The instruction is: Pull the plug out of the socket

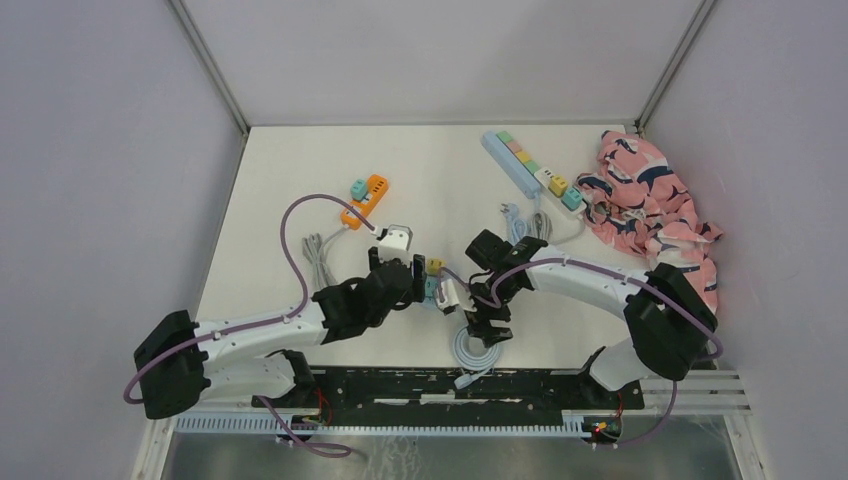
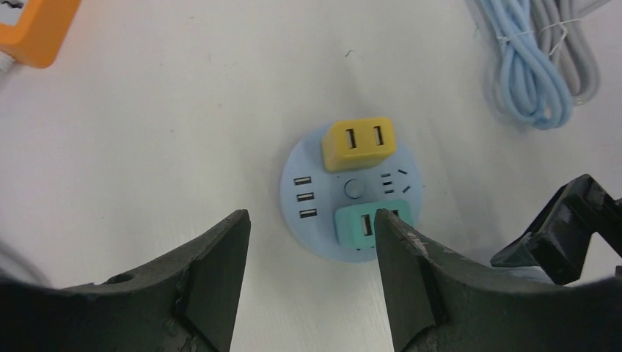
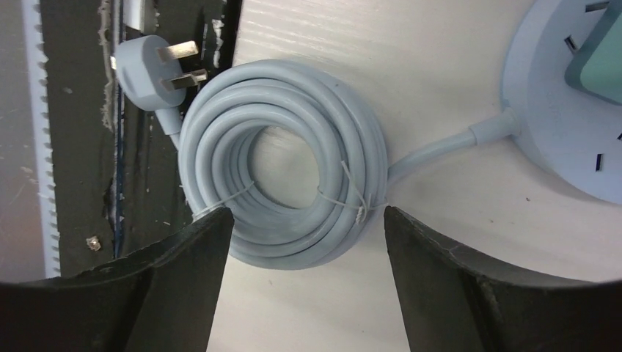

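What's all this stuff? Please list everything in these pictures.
round socket: one, pale blue, table centre
yellow plug: one, yellow, in round socket
teal plug: one, teal, in round socket
coiled cable: one, pale blue, joined to round socket
orange power strip: one, orange, left-centre
long power strip: one, pastel blocks, far right
bundled cords: three, two grey, one blue, mid-table
cloth: one, pink patterned, right edge
left arm: one, black-white, jaws open over round socket
right arm: one, black-white, jaws open over coiled cable
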Robot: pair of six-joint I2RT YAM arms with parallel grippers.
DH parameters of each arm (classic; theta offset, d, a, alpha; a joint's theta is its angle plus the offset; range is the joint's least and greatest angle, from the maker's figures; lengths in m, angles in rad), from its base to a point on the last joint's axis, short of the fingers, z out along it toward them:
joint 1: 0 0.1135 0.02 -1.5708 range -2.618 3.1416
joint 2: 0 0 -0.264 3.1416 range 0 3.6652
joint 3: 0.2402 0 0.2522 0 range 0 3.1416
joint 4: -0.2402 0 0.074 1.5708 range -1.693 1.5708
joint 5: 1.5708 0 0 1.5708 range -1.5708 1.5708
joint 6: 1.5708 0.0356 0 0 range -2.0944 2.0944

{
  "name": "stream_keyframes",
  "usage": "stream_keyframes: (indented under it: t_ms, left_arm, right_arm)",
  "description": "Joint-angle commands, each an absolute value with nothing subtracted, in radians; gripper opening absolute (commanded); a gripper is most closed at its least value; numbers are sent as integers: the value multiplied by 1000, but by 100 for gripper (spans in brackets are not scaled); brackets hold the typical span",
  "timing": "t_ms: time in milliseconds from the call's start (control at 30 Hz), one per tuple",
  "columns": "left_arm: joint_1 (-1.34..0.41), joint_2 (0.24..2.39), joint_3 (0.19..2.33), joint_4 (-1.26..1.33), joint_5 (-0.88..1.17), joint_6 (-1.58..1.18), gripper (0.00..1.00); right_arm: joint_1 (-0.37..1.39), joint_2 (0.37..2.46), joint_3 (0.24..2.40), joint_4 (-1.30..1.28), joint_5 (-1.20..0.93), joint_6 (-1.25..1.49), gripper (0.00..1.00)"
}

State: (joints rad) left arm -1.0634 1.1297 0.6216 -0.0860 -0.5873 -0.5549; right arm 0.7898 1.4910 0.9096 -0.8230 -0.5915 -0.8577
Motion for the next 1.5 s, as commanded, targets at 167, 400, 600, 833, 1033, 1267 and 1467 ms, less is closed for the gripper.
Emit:
stream_keyframes:
  t_ms: [167,400,600,833,1033,1267,1467]
  left_arm:
    - [-1060,983,475,-27,-714,-568,69]
    - [-1048,943,399,60,-659,-574,70]
    - [-1030,1009,385,153,-548,-566,72]
    - [-1021,1072,337,350,-429,-454,77]
    - [-994,1062,266,553,-348,-286,95]
    - [-705,1157,371,567,160,-268,99]
    - [-649,1347,540,558,362,-175,99]
  right_arm:
    - [842,1536,928,-708,-406,-727,65]
    - [827,1504,946,-735,-233,-782,39]
    - [736,1464,931,-737,-144,-851,29]
    - [597,1431,917,-698,-83,-833,37]
    - [563,1392,928,-728,-207,-809,59]
    - [532,1351,993,-839,-463,-792,68]
    - [512,1351,1080,-949,-566,-793,71]
